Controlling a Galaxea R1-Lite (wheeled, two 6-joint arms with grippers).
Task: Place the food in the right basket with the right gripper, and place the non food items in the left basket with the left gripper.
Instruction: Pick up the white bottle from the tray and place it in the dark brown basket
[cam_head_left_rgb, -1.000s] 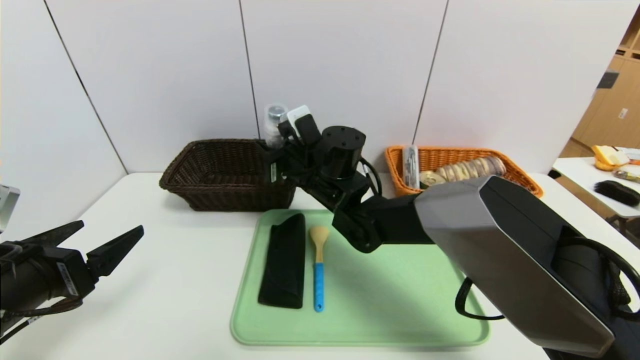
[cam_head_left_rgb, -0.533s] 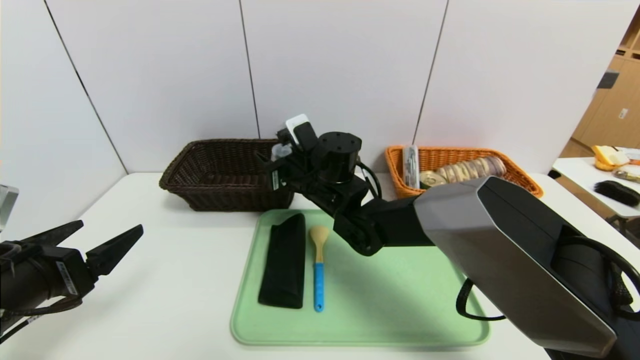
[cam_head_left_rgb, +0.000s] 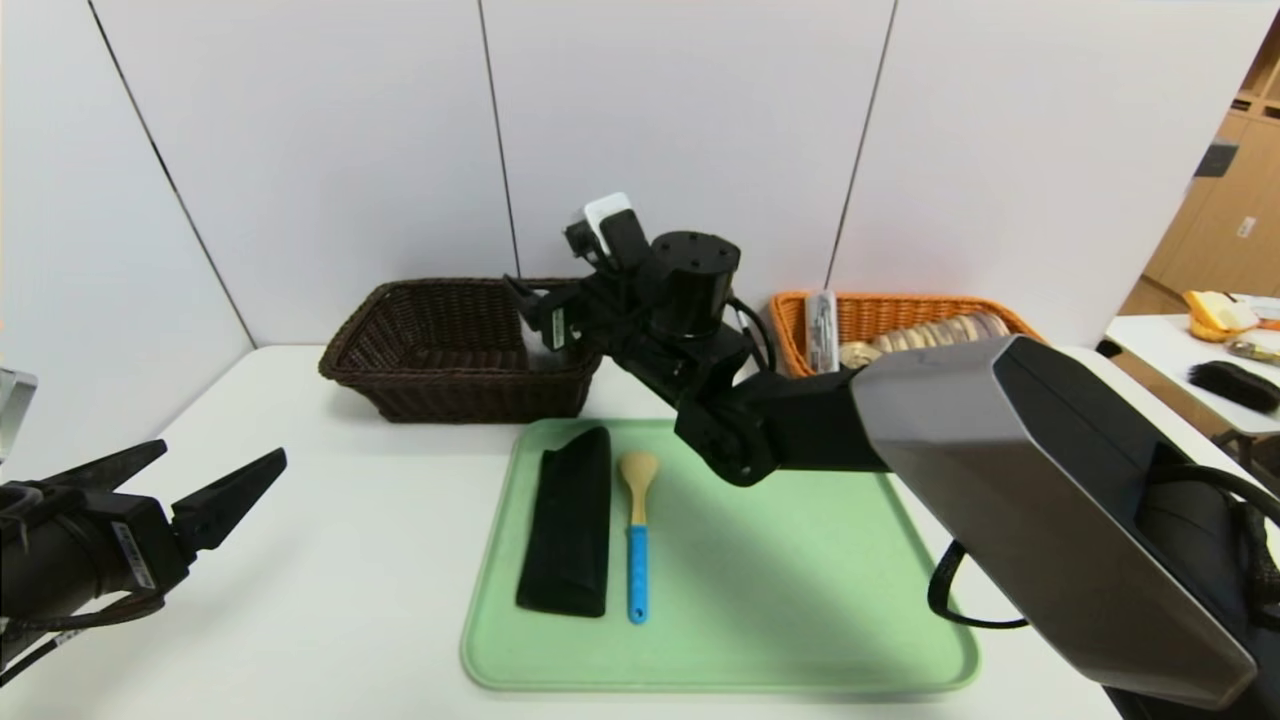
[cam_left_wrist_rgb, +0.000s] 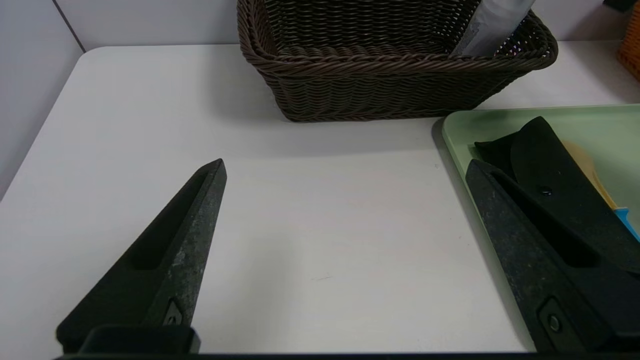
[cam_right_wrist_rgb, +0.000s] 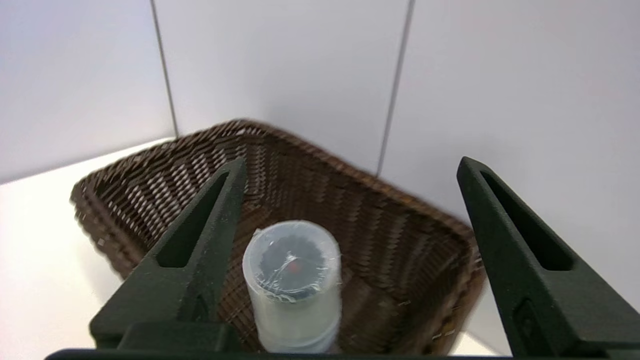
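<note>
The brown left basket (cam_head_left_rgb: 400, 300) stands at the back of the table, and my right arm reaches across to it. A clear plastic-wrapped bottle (cam_right_wrist_rgb: 292, 280) stands inside at the basket's right end, also seen as the bottle (cam_left_wrist_rgb: 492, 25). My right gripper (cam_right_wrist_rgb: 351, 162) hangs open just above it; the bottle sits close to one finger, well apart from the other. The right gripper (cam_head_left_rgb: 540, 310) is over the basket's right rim. A black case (cam_head_left_rgb: 570, 520) and a blue-handled wooden spoon (cam_head_left_rgb: 637, 530) lie on the green tray (cam_head_left_rgb: 800, 600). My left gripper (cam_head_left_rgb: 220, 455) hovers open and holds nothing at the table's front left.
The orange right basket (cam_head_left_rgb: 900, 305) at the back right holds a roll of biscuits (cam_head_left_rgb: 940, 335) and a packet (cam_head_left_rgb: 822, 330). A white wall runs close behind both baskets. My right forearm crosses above the tray's far right. A side table (cam_head_left_rgb: 1200, 340) stands at the far right.
My right gripper brought the bottle down into the brown basket and opened, letting it go. The left arm has not moved.
</note>
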